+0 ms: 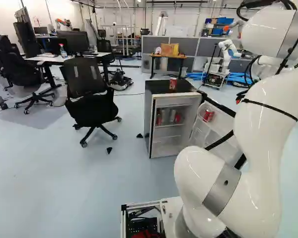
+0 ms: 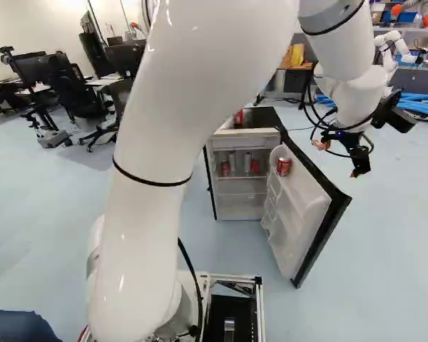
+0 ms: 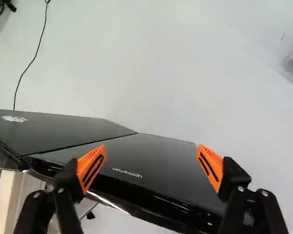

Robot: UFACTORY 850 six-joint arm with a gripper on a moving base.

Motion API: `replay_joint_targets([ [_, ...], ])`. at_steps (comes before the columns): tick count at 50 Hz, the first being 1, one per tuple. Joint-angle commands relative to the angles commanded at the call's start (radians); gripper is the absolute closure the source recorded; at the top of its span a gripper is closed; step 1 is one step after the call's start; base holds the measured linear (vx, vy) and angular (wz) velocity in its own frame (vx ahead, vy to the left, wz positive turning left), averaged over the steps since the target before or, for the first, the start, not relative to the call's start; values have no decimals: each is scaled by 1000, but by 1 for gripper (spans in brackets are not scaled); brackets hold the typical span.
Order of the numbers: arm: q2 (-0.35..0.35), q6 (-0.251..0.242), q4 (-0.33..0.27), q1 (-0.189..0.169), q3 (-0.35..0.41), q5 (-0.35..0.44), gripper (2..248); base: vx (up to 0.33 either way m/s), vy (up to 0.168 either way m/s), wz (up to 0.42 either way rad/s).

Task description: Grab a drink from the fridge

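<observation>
My gripper (image 2: 357,160) hangs beyond the fridge door's outer side in the right base view. Seen from the wrist, the gripper (image 3: 151,165) is open, its orange pads wide apart over the door's black outer face (image 3: 161,161), with no drink between them. The small fridge (image 1: 164,141) stands with its door (image 2: 299,206) swung open. A red can (image 2: 283,167) sits in a door shelf. Inside the body, several red and silver cans (image 1: 172,116) stand on an upper shelf. Another red can (image 1: 173,84) is on the fridge's top.
An office chair (image 1: 89,101) stands left of the fridge, near a desk (image 1: 64,59) with monitors. Behind are a wooden table (image 1: 168,57), blue hoses (image 2: 421,105) and another robot (image 1: 227,52). In the wrist view, a cable (image 3: 31,61) lies on the floor.
</observation>
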Motion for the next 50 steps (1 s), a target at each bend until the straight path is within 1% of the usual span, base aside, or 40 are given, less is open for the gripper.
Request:
replay_joint_targets([
  [28,-172,0,0,-8,-184,-101,3,0,0,0],
  [38,-201,0,0,-8,-197,-135,3,0,0,0],
  [50,-201,0,0,-8,-197,-179,3,0,0,0],
])
